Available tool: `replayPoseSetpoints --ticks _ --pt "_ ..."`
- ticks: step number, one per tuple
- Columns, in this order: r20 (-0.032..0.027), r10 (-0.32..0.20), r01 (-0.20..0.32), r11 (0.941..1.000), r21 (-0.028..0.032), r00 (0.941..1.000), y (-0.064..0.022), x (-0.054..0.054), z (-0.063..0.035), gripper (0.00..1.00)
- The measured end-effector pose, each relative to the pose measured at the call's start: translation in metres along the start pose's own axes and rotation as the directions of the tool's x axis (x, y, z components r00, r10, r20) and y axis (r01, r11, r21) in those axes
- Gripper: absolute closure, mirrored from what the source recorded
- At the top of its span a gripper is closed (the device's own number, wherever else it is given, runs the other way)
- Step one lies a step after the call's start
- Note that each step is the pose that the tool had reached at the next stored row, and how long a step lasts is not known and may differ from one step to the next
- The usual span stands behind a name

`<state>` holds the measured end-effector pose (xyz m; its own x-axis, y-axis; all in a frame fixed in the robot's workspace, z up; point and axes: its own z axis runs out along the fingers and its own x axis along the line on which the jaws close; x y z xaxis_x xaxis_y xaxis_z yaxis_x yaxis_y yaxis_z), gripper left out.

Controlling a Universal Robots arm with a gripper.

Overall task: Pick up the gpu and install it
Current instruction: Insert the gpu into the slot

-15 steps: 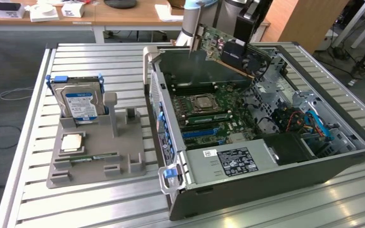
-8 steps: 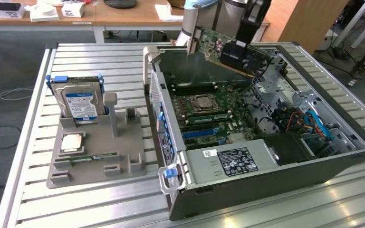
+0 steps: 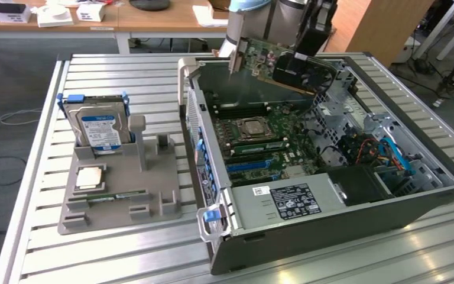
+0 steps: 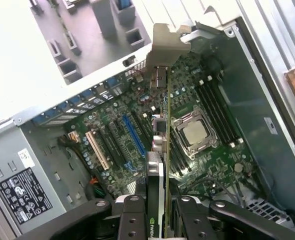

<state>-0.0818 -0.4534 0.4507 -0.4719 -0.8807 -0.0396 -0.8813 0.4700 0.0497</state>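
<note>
gpu is gripped in the jaws at its upper edge, away from the bracket. It is held tilted above the open case on the desk, over the motherboard, not yet seated. Judged light, stiff, fragile: best held by board edge and shroud, with slot contacts and small components left untouched.

Under the gpu, the case's expansion slots lie unblocked; the power supply fills one end.
</note>
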Motion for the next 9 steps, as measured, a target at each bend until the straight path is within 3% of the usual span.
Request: replayPoseSetpoints --ticks 4,9 --pt "-0.0035 -0.071 0.071 0.9975 -0.0029 0.9975 0.0 0.0 0.0008 0.73" --pt "-0.0076 -0.162 0.162 0.9868 -0.007 0.9868 -0.0001 0.0001 0.002 0.73"
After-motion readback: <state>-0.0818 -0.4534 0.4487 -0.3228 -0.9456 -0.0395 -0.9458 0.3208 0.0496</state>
